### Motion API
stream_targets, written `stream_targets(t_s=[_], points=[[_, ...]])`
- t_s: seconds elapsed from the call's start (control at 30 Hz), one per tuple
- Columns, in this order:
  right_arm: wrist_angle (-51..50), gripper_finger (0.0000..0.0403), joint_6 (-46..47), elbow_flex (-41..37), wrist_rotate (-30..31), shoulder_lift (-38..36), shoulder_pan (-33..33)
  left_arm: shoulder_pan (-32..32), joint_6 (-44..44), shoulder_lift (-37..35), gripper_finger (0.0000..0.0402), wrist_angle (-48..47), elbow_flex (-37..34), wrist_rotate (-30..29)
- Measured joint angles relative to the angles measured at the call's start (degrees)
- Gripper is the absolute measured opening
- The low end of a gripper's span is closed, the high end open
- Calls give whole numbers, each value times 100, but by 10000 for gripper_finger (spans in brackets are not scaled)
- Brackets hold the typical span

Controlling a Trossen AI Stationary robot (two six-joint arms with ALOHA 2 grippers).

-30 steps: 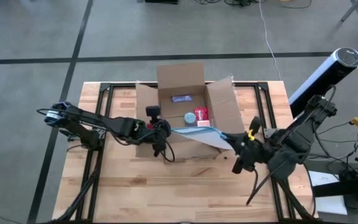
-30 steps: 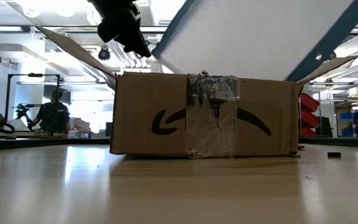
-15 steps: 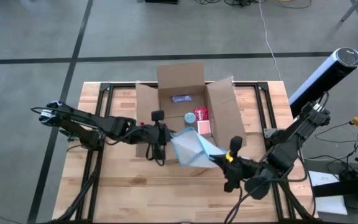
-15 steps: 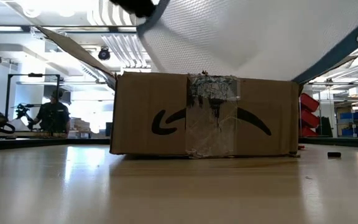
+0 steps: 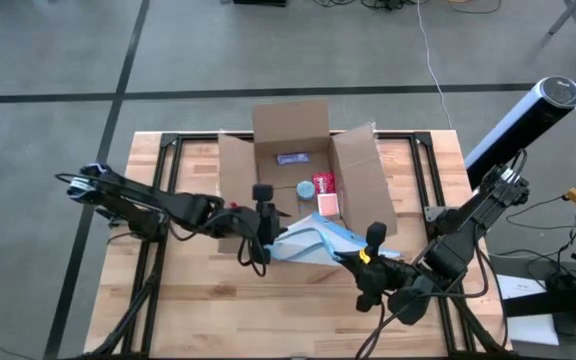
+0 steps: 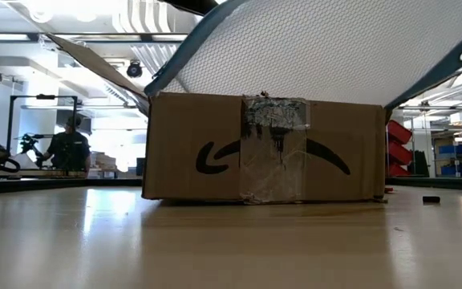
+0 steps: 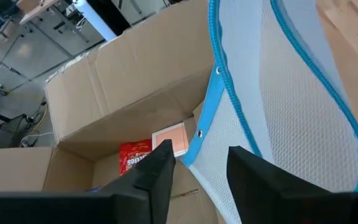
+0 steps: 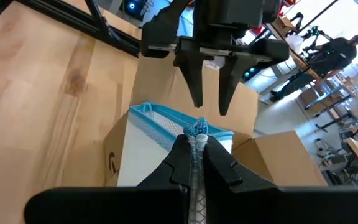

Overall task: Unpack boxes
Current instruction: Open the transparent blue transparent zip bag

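The brown cardboard box [image 5: 293,170] stands open at the table's far middle, flaps spread. A clear mesh pouch with a blue edge [image 5: 313,240] hangs in the air over the box's near wall, and fills the top of the low view [image 6: 335,56]. My right gripper [image 8: 196,142] is shut on the pouch, to its right. My left gripper [image 7: 197,158] is open at the pouch's left end, one finger on either side of its blue edge [image 7: 219,74]; I cannot tell whether they touch it. My right gripper pinches a bunched bit of the pouch's blue edge [image 8: 197,129] between its two fingertips, at the pouch's right end. The fingers come from the table's near right, slanting toward the box. The pouch is lifted clear and spreads away from the fingers over the box's near wall [image 6: 263,148].
Inside the box lie a red packet [image 5: 325,183], a round blue item [image 5: 306,190], a pale pink card [image 5: 328,204] and a dark flat item [image 5: 291,158]. Bare wood lies in front of the box [image 5: 268,300]. People and benches show in the room beyond.
My right gripper has gone toward the table's near edge and somewhat left, carrying the pouch. The pouch, first stretched across the box's near right corner, now hangs bunched in front of the box opening. My left gripper has shifted a little toward the right and near edge.
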Motion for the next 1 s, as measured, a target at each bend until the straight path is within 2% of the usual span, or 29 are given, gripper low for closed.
stream_targets(t_s=[0.2, 0.5, 0.8, 1.0], points=[[2, 0, 45, 0, -151, 0, 0, 0, 5, 66, 153, 180, 3, 126], [2, 0, 76, 0, -164, -2, -2, -12, -86, 89, 171, 389, 4, 742], [15, 0, 79, -2, -279, 0, -2, 121, -98, 543, 160, 481, 4, 713], [40, 0, 81, -2, -299, -2, -2, 402, -53, 786, 155, 477, 4, 52]])
